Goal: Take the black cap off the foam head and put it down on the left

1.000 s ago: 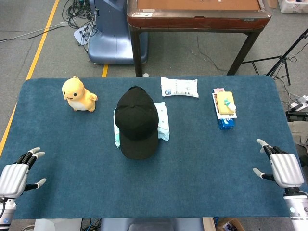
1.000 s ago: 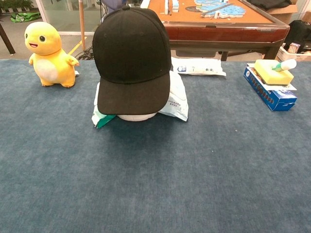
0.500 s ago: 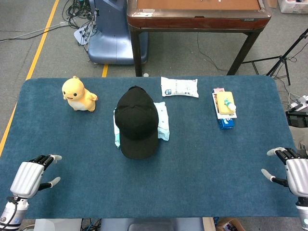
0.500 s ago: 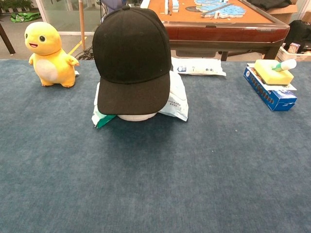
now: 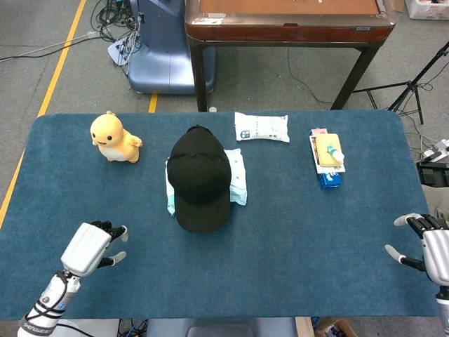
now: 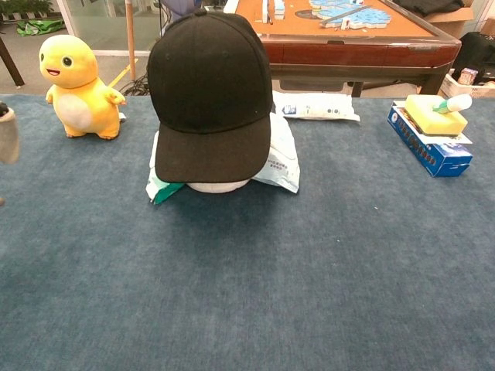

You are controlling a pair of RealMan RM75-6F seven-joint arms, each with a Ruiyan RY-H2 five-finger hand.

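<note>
Blue bench (image 5: 295, 232): left hand (image 5: 90, 247) is hovering, fingers (image 5: 112, 229) half curled (holding nothing), well apart from black cap (image 5: 200, 179).

Cap on the head mid-table, stuff scattered around it

The cap (image 5: 200, 179) sits on the foam head (image 6: 217, 186) in the middle of the table (image 5: 295, 239), with a pouch (image 5: 238, 184) under and just right of it. The toy (image 5: 114, 137) is off to the left, a packet (image 5: 261, 127) behind and to the right, and a box (image 5: 327, 167) further right with a sponge (image 5: 327, 149) on top. The left hand (image 5: 90, 246) is near the front-left, the right hand (image 5: 429, 242) at the front-right edge.
</note>
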